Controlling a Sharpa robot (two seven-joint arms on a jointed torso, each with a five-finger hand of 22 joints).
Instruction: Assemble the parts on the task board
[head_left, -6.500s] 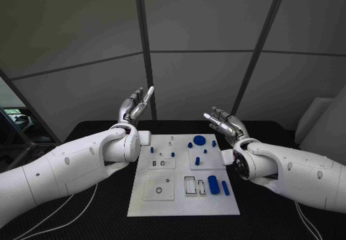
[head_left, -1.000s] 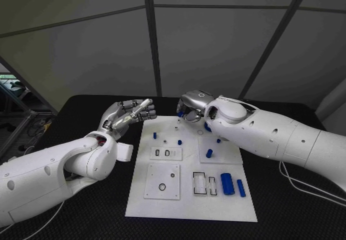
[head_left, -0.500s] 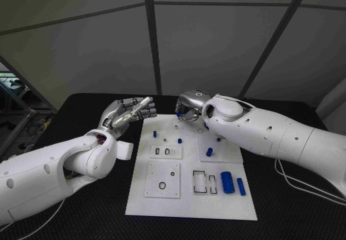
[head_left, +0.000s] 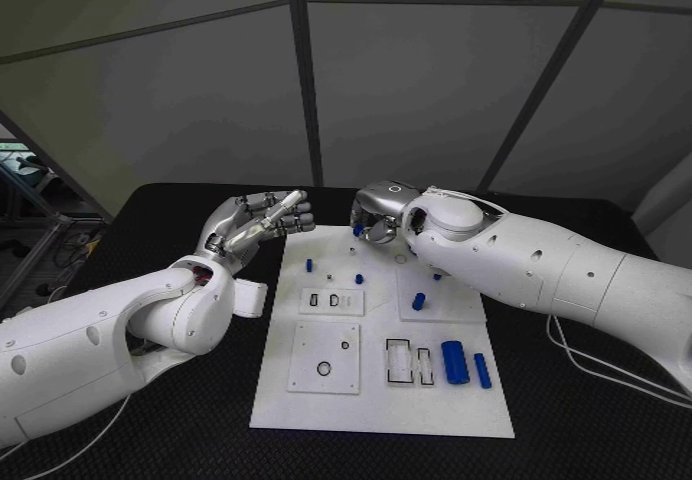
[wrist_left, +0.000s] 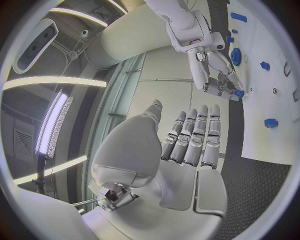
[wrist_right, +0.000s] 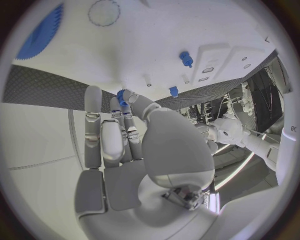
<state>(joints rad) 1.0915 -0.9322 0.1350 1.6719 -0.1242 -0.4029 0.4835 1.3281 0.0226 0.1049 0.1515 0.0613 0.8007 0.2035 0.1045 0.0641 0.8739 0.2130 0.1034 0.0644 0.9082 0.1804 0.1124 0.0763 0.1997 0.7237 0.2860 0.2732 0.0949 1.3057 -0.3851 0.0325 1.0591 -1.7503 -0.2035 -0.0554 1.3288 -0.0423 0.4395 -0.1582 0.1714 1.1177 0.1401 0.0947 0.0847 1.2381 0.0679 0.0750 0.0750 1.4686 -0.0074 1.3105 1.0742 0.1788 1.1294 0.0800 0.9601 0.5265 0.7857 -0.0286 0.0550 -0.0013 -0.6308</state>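
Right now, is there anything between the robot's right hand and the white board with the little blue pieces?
Yes. The right hand hangs over the far end of the white task board and pinches a small blue part in its fingertips; below them stands a small peg.

right robot hand (head_left: 378, 222) crowding task board (head_left: 382, 400) far edge among upright pegs (head_left: 309, 266), nearly closed
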